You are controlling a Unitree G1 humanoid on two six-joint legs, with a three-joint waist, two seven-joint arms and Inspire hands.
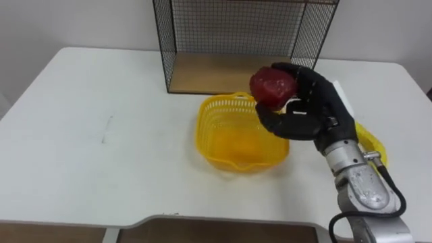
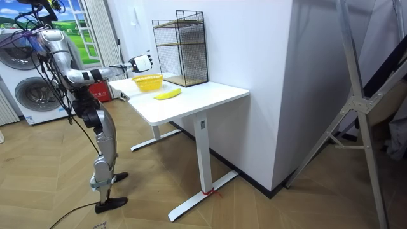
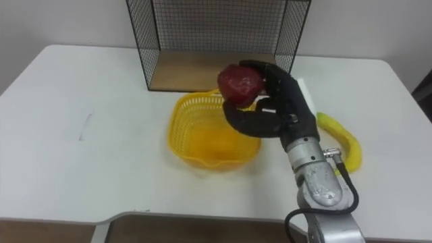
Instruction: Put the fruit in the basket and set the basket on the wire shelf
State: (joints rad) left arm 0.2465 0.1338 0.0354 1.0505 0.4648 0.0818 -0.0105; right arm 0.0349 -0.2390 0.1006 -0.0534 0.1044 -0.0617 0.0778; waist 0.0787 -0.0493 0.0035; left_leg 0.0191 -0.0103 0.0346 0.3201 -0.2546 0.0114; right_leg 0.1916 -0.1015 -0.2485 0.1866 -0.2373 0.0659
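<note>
My right hand (image 1: 307, 108) (image 3: 277, 108) is shut on a dark red fruit (image 1: 273, 85) (image 3: 239, 82) and holds it above the right rim of the yellow basket (image 1: 237, 138) (image 3: 209, 138). The basket stands on the white table (image 1: 101, 135), just in front of the black wire shelf (image 1: 236, 40) (image 3: 209, 34). A banana (image 3: 343, 140) (image 1: 372, 140) lies on the table to the right of my forearm. In the room view I stand at the table's long front side with the right hand (image 2: 141, 63) stretched out over the basket (image 2: 147, 82), the banana (image 2: 168, 93) beside it.
The wire shelf (image 2: 181, 48) has a wooden floor board (image 1: 223, 74) level with the table, open toward me. A wide stretch of bare table lies to the left of the basket. Washing machines (image 2: 28, 83) stand behind me in the room view.
</note>
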